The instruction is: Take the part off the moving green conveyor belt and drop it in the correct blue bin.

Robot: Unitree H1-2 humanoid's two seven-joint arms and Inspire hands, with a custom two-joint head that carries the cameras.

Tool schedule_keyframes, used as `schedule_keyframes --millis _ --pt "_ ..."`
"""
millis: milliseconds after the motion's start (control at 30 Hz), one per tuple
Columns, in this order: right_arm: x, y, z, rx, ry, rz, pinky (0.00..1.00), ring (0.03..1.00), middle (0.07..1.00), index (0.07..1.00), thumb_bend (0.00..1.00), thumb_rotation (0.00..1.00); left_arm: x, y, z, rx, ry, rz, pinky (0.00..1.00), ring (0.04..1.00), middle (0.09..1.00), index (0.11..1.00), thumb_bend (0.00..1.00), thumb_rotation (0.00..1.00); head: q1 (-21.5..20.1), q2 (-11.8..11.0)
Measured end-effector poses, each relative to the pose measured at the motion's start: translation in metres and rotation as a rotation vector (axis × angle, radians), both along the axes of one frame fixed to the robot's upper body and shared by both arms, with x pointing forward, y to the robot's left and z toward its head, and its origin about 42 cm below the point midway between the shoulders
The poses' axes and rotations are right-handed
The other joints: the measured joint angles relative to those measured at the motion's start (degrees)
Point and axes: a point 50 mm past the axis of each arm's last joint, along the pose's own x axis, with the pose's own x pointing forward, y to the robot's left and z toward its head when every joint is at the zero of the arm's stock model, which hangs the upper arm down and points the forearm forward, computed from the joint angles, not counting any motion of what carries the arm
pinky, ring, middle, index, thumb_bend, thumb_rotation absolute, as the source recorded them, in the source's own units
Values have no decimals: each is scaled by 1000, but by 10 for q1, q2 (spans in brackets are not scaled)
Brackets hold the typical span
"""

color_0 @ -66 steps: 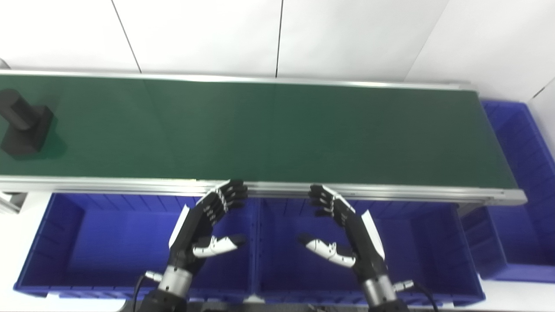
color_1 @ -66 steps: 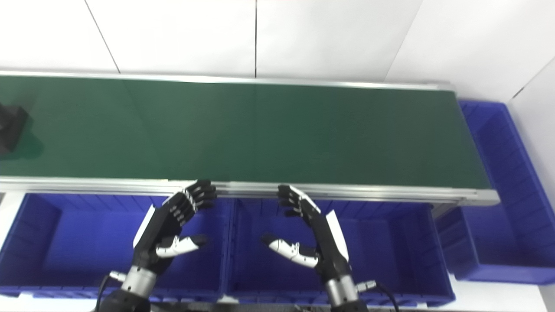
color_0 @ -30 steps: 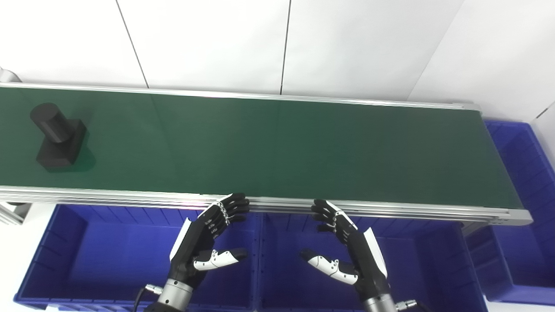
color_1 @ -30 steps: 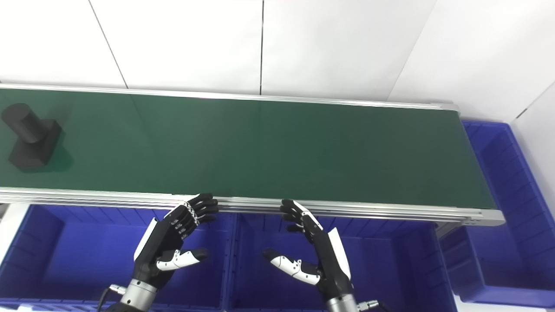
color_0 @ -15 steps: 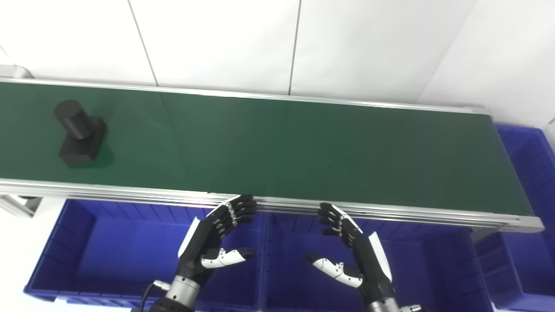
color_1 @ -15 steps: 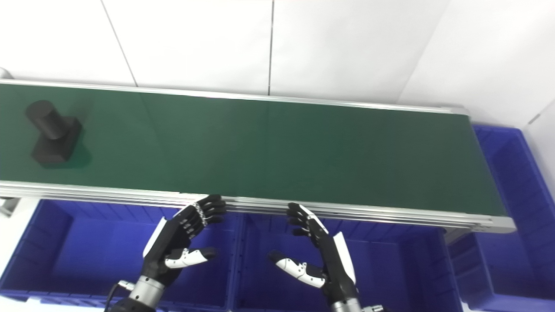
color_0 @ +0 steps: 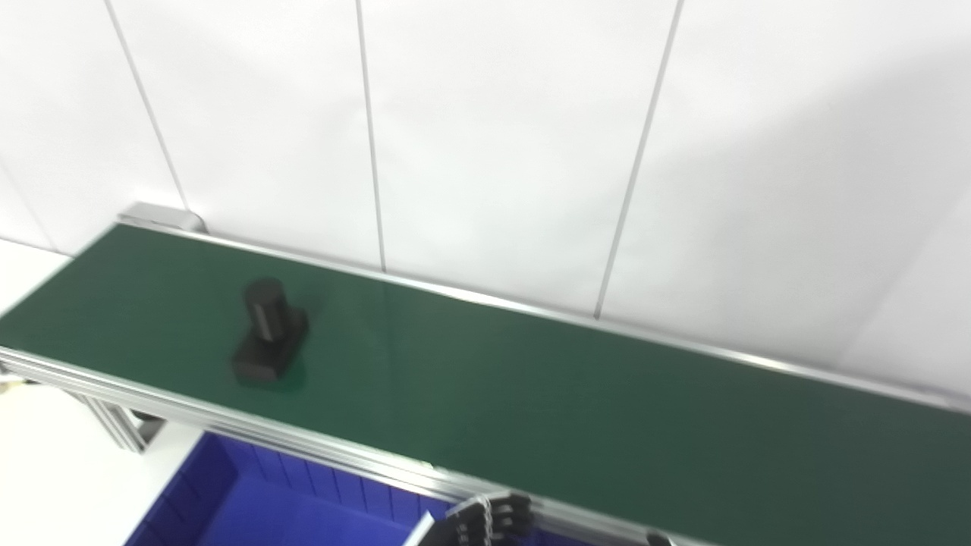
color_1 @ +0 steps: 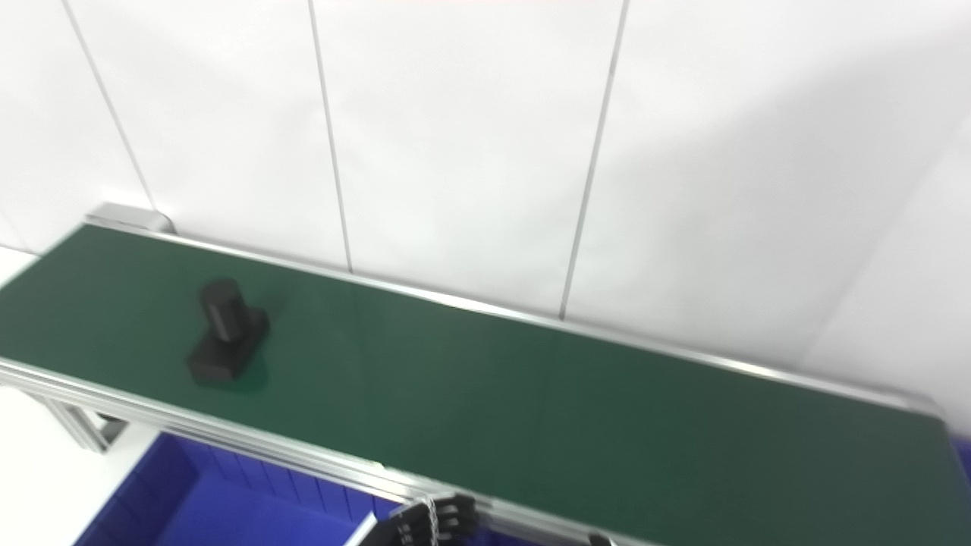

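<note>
Only the fingertips of my left robot hand (color_0: 485, 525) are showing, poking up at the 6 o'clock edge of both views, just at the near rail of the green conveyor belt (color_0: 531, 394). The palm and thumb are being cut off by the frame, so I cannot tell whether that robot hand is spread or curled, though nothing is showing between the fingertips. Of my right robot hand (color_0: 658, 540) I am seeing no more than a dark speck at the bottom edge, too little to judge its state.

The part (color_0: 269, 332), a black piece with a cylinder rising from a blocky base, is sitting on the belt toward 9 o'clock, well apart from both robot hands. It is looking a little blurred, and its fine shape is hard to make out.

One blue bin (color_0: 227, 500) is peeking out below the belt's near rail toward 7 o'clock; just its ribbed back wall and a patch of floor are visible, the rest being cropped. In the right eye view a sliver of blue is appearing at the far right edge, too small to identify.
</note>
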Motion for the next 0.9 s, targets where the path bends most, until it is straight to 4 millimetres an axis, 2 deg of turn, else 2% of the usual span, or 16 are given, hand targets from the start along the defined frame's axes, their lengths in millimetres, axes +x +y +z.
schedule_keyframes --millis 167,633,900 --pt "5 -3 -1 -5 -2 -6 677 774 813 853 535 343 3 -3 -5 13 13 -7 674 706 735 743 958 325 12 -13" --pt "9 -7 5 12 -24 -23 667 768 811 862 533 333 9 -10 -2 1 4 -9 657 699 731 735 948 296 22 -12" --pt "9 -3 47 63 -169 -14 637 755 802 856 542 375 9 -10 -2 1 4 -9 655 697 732 733 953 283 19 -4"
